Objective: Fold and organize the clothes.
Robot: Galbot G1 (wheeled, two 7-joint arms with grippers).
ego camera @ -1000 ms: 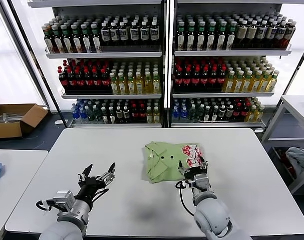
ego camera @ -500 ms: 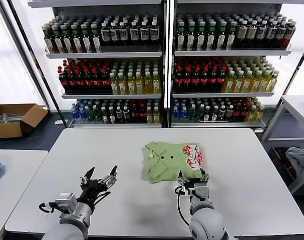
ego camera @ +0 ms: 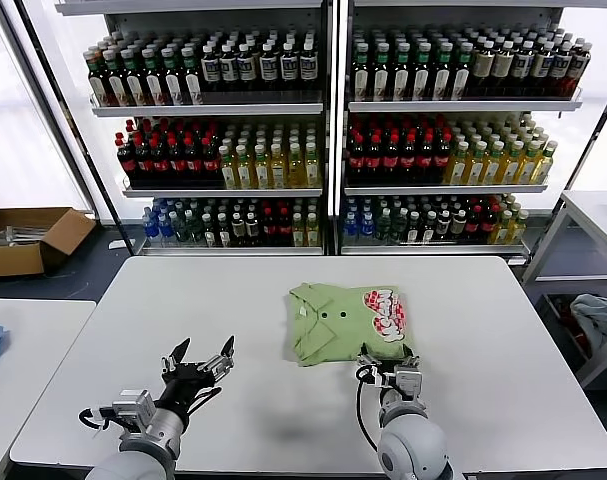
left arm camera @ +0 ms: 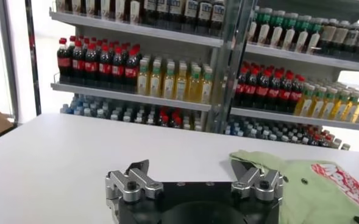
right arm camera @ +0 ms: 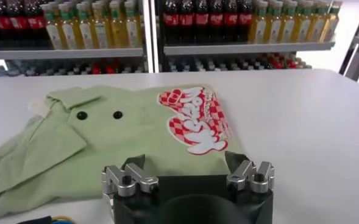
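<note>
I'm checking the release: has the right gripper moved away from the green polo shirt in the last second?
Yes. The right gripper has pulled back toward the robot, off the polo shirt, to its near edge, open.

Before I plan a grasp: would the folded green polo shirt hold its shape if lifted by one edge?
Probably not. The polo shirt lies in soft, rumpled layers, so a lifted edge would likely droop and unfold. It looks thin and light. On the smooth table it may slide when pushed.

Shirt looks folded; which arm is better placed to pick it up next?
Probably right: the open right gripper sits at the near edge of the polo shirt. The open left gripper hovers well aside over bare table.
</note>
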